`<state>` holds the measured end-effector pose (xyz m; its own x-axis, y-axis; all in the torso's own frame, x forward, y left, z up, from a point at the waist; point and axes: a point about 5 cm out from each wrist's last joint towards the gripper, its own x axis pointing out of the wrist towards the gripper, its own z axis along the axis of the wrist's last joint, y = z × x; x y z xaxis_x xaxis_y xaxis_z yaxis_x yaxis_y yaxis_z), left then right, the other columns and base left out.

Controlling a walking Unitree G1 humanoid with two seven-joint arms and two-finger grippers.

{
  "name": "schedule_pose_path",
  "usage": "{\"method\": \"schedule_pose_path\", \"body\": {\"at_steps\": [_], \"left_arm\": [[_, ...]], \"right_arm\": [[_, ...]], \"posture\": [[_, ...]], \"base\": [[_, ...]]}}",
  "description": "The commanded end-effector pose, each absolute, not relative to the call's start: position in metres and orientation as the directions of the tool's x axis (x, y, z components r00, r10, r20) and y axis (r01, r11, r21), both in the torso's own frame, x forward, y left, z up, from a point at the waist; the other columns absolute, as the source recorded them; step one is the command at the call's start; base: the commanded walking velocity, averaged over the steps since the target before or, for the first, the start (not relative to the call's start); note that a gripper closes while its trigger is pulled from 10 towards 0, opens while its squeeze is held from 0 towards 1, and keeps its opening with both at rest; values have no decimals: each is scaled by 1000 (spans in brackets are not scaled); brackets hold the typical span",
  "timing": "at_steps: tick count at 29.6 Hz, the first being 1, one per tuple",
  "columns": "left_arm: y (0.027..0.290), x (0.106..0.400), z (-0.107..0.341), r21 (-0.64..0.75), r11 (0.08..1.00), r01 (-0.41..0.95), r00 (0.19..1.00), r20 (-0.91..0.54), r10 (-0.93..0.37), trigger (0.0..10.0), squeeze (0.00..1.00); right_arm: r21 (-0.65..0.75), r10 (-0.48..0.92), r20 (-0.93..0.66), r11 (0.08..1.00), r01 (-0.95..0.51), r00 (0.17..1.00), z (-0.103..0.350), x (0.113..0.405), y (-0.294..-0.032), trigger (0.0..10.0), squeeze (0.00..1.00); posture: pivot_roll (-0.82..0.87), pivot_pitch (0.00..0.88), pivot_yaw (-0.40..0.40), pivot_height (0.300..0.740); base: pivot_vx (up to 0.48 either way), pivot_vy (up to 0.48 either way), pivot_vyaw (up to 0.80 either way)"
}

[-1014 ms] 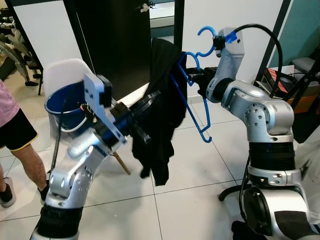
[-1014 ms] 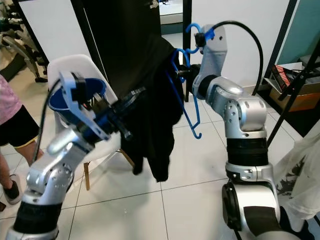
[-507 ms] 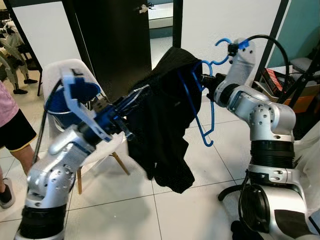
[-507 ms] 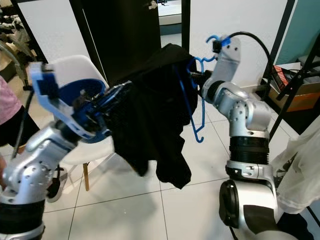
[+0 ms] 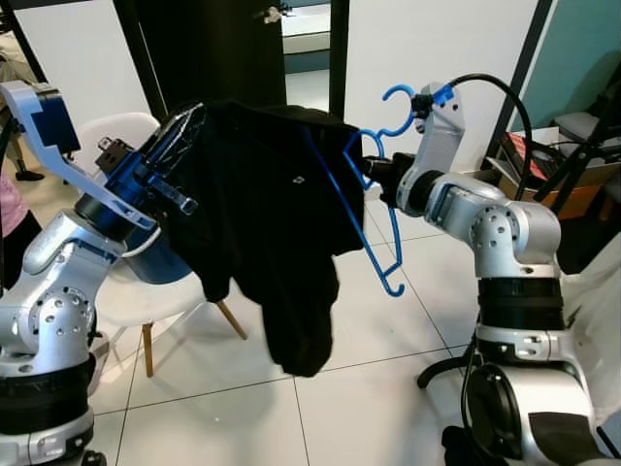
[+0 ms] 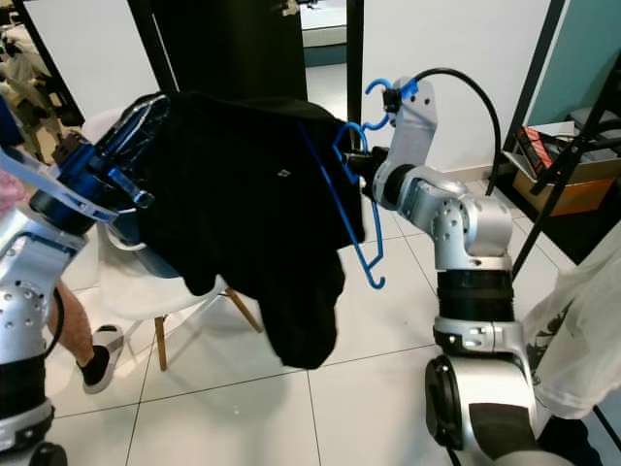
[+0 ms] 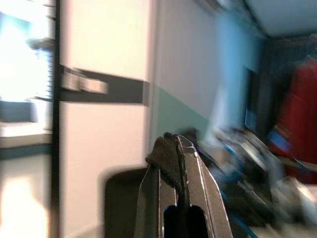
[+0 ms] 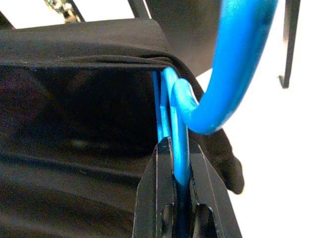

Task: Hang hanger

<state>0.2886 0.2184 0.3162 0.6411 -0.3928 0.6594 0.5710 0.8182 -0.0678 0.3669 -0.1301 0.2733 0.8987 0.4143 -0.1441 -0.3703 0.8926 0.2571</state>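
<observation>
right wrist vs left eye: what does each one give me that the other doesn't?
Right wrist: close look at the right gripper clamped on the blue hanger, just below the hook.
Left eye: the left gripper pulling the black garment wide, and the white chair behind.
Both: hanger against the garment.

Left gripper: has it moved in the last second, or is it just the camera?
Yes. The left gripper has risen and swung out to the robot's left, from right of the white chair's backrest to in front of it, stretching the black garment away from the blue hanger.
</observation>
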Motion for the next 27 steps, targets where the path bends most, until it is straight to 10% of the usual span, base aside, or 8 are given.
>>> {"method": "schedule_pose_path", "body": {"at_steps": [1,18,20,27], "left_arm": [[229,284,326,-48,847,529,625,697,-351,0,0],[232,276,341,-109,797,594,565,762,-317,0,0],[183,268,313,-45,620,783,488,663,-568,0,0],[116,247,257,-75,352,933,345,465,-815,0,0]], "right_arm": [[253,402,-155,899,-357,903,272,366,-131,10000,0],[374,292,-131,899,-226,947,268,368,-141,10000,0],[417,325,32,855,-308,945,291,369,-134,10000,0],[469,265,184,823,-322,946,318,373,-137,10000,0]], "posture": [[-88,0,-5,740],[-76,0,-8,740],[-72,0,-6,740],[-71,0,-8,740]], "base": [[0,0,0],[0,0,0],[0,0,0],[0,0,0]]}}
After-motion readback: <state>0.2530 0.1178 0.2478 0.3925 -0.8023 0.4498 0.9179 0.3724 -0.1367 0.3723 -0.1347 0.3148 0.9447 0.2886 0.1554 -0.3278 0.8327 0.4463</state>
